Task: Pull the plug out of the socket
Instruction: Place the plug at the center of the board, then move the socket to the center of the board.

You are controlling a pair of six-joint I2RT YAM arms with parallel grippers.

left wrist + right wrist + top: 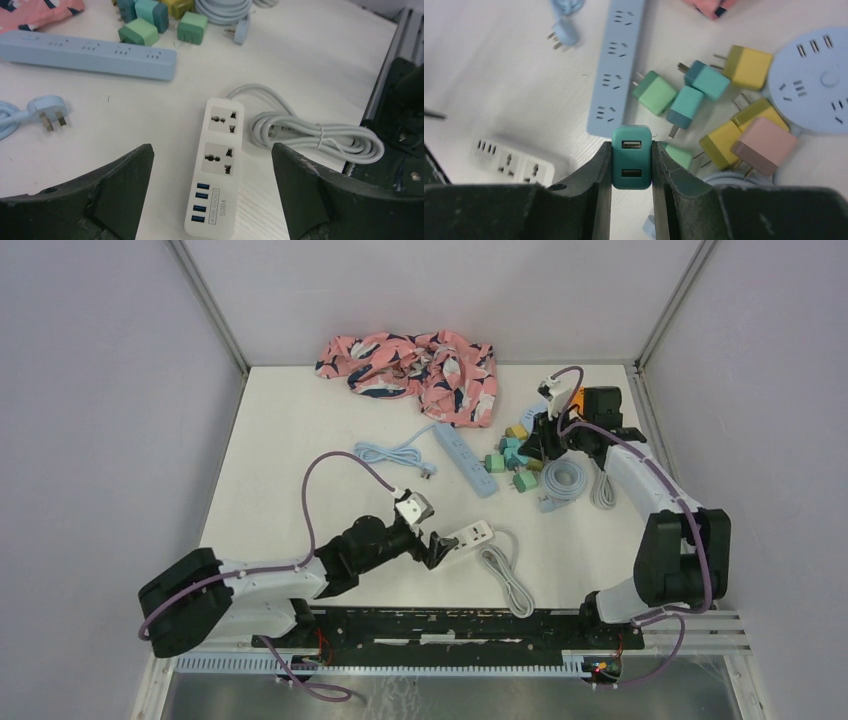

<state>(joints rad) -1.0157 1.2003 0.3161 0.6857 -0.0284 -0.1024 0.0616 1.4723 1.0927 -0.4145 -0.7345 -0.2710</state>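
One white power strip (pixel 218 167): "4USB SOCKET S204"

Left arm (pixel 270 585): reaches low from its base, forward and to the right, forearm near level, wrist tipped slightly down. Left gripper (pixel 438 546): jaws stand wide apart; the wrist view shows both dark fingers (pixel 120 185) spread to the frame's sides, gripping nothing. Right arm (pixel 655 485): elbow raised above its base, forearm extended forward, wrist turned inward to the left. Right gripper (pixel 632 146): jaws drawn close, each inner face pressed flat against a side of a teal USB plug (pixel 632 165), which sits square between the tips
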